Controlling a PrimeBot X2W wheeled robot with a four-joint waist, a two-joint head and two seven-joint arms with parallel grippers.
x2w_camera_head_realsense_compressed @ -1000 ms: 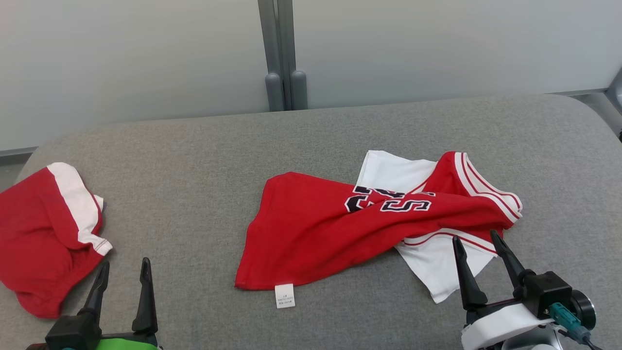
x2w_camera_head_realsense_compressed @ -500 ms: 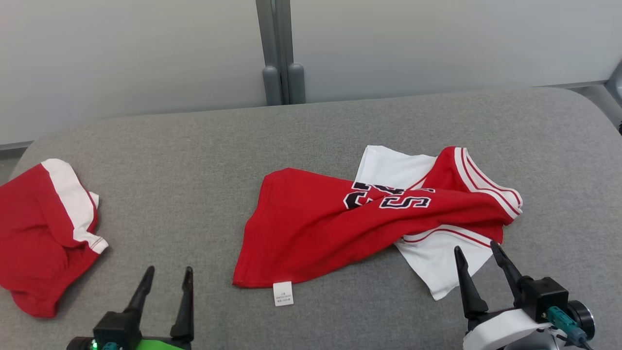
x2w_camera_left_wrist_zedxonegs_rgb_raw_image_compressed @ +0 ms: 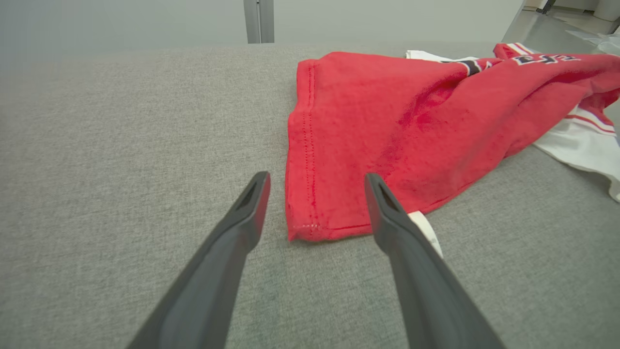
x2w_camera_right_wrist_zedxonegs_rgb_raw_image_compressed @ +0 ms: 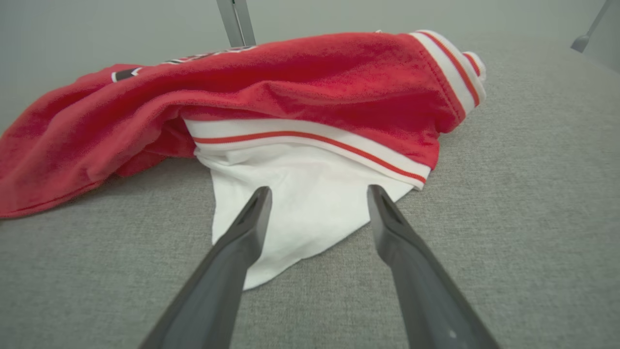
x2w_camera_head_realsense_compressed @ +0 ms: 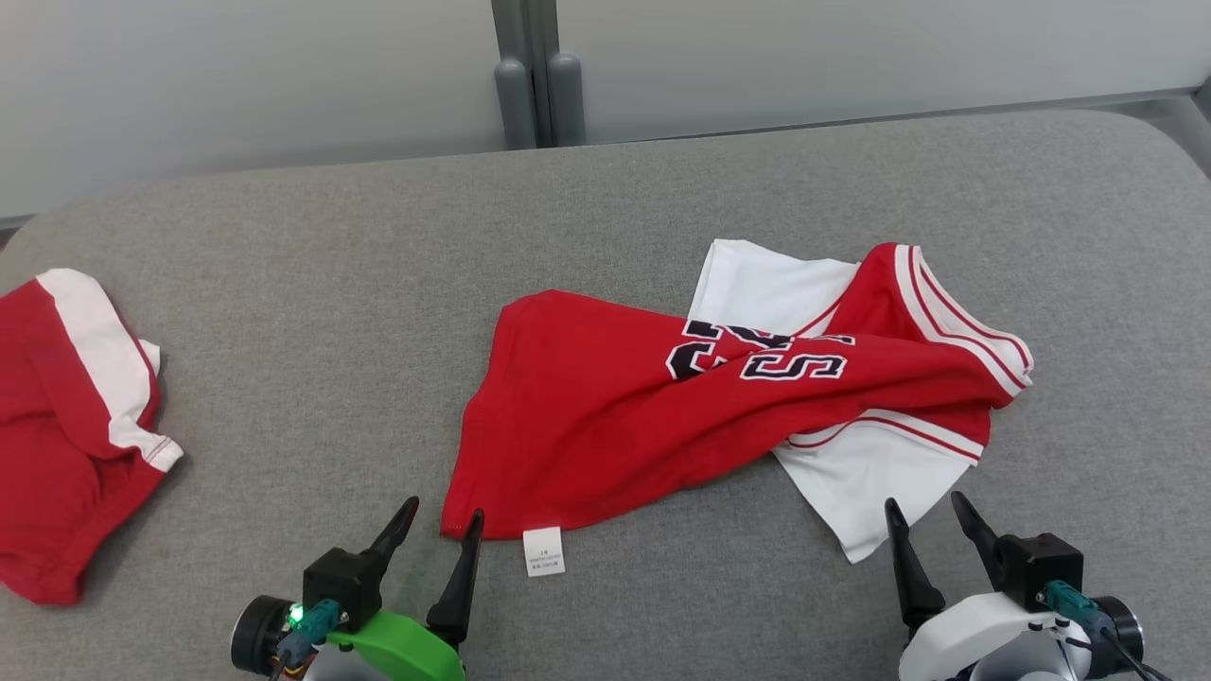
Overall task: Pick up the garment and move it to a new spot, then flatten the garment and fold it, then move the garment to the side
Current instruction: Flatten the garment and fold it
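Shorts (x2w_camera_head_realsense_compressed: 66, 426) in red with a white band lie crumpled at the far left of the grey padded surface (x2w_camera_head_realsense_compressed: 284, 284), well apart from everything else.

Moving right, we find our left gripper (x2w_camera_head_realsense_compressed: 444, 509) low at the near edge, its two dark fingers spread wide and holding nothing. Its tips sit just beside the near left corner of the jersey (x2w_camera_head_realsense_compressed: 615, 426). In the left wrist view this gripper (x2w_camera_left_wrist_zedxonegs_rgb_raw_image_compressed: 316, 177) straddles that hemmed red corner, one finger over bare grey padding and the other over the jersey (x2w_camera_left_wrist_zedxonegs_rgb_raw_image_compressed: 387, 111). We cannot tell whether either tip touches the cloth. A small white label (x2w_camera_head_realsense_compressed: 543, 550) sticks out from the hem just right of that corner and lies flat on the padding.

The jersey lies rumpled a little right of the middle, its red body running from the near left toward the far right. Dark letters edged in white are twisted across a fold. White fabric shows under the red at the far side, and at the near right a white flap (x2w_camera_head_realsense_compressed: 870, 492) pokes out past red-and-white striped trim.

Further right, our right gripper (x2w_camera_head_realsense_compressed: 923, 501) is also low at the near edge, its fingers apart and empty, pointing at that flap. In the right wrist view the gripper (x2w_camera_right_wrist_zedxonegs_rgb_raw_image_compressed: 317, 191) has both tips over the white flap (x2w_camera_right_wrist_zedxonegs_rgb_raw_image_compressed: 300, 218), with the red folds of the jersey (x2w_camera_right_wrist_zedxonegs_rgb_raw_image_compressed: 290, 82) heaped beyond.
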